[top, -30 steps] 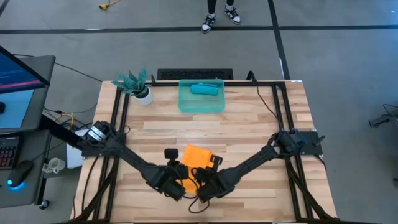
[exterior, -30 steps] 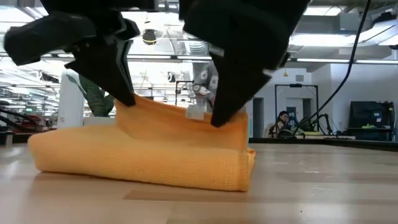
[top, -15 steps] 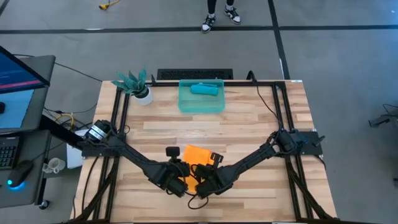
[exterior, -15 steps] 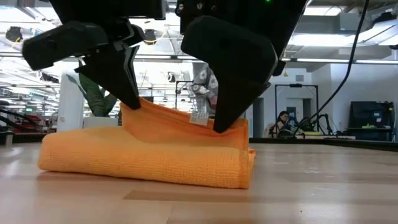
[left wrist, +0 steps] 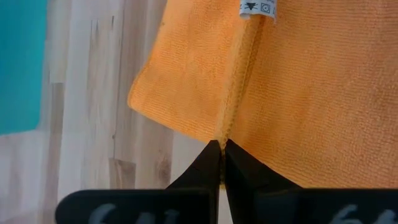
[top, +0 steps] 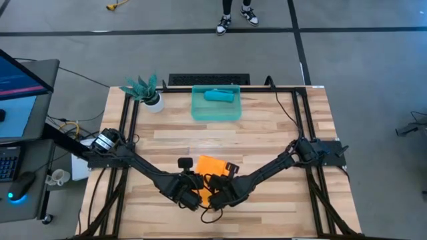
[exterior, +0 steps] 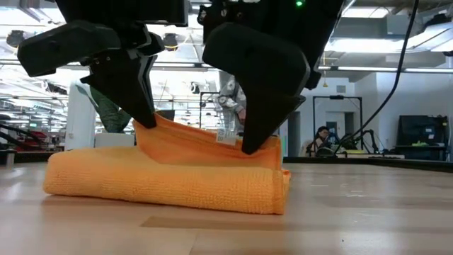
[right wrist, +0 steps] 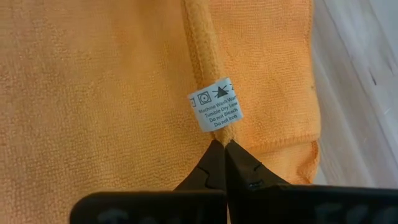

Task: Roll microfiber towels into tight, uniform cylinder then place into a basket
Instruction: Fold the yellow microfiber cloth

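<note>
The orange towel (top: 212,165) lies folded on the table near its front edge; its rounded fold (exterior: 163,185) rests on the wood. Both grippers are shut on its raised hemmed edge: my left gripper (top: 193,193) (exterior: 145,124) toward the towel's left end, my right gripper (top: 215,193) (exterior: 249,147) beside a white care label (right wrist: 215,110). The teal-blue towel (top: 219,95) lies rolled inside the translucent teal basket (top: 200,113) at the table's far middle. My left gripper pinches the towel's hemmed edge (left wrist: 225,134) between its two fingertips, coming from above and slanting down. The edge is lifted above the folded body, which stays on the table. My right gripper pinches the same hem just below the care label (right wrist: 219,135) between its two fingertips, from above and slanting down. The hem between the two grippers (exterior: 198,131) runs raised and nearly straight; the rest of the towel lies on the table.
A teal-leaved plant in a white pot (top: 148,93) stands at the far left. Dark cables and frame rails (top: 297,120) run along the table's sides. A person's feet (top: 237,19) show beyond the far edge. Bare wood (top: 220,137) lies between the orange towel and the basket.
Both grippers have gone slightly down and toward the far edge with the hem still pinched. The raised edge sits lower over the folded body, and the towel's left end has drawn in a little toward the right.
</note>
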Robot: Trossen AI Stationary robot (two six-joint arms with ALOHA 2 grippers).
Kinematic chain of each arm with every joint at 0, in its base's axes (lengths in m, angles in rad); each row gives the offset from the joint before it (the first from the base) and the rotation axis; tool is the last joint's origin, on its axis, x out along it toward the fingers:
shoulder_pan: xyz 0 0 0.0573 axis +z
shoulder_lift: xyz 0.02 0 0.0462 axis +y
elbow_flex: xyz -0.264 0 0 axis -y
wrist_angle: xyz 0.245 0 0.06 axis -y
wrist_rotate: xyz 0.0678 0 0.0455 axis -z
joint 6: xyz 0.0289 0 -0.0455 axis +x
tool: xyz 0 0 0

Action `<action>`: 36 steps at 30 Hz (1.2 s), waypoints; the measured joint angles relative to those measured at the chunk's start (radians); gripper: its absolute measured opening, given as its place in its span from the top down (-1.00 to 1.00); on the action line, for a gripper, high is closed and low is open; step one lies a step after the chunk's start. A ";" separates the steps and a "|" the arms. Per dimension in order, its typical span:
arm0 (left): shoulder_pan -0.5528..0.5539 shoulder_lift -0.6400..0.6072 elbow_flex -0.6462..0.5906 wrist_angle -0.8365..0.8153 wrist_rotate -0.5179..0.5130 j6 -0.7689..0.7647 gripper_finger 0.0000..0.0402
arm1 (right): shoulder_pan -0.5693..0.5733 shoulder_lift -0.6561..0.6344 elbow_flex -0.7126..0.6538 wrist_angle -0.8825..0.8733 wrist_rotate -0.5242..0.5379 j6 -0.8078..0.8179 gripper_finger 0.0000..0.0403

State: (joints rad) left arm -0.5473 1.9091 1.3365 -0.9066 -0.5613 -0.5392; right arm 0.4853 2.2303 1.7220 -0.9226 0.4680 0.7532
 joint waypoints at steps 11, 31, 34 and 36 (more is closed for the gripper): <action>-0.002 0.000 -0.002 -0.024 0.010 -0.008 0.63 | -0.020 0.002 -0.002 -0.016 -0.050 0.016 0.97; -0.073 0.001 0.007 -0.097 0.077 -0.084 0.44 | -0.049 -0.012 -0.001 -0.003 -0.140 -0.002 0.22; -0.077 0.001 0.007 -0.097 0.078 -0.096 0.44 | -0.047 -0.036 0.001 -0.025 -0.142 -0.001 0.11; -0.077 0.001 0.007 -0.097 0.079 -0.103 0.44 | -0.039 -0.053 0.002 -0.028 -0.138 -0.001 0.08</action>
State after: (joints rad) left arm -0.6239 1.9099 1.3437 -1.0039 -0.4828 -0.6422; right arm 0.4465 2.1771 1.7245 -0.9505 0.3302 0.7521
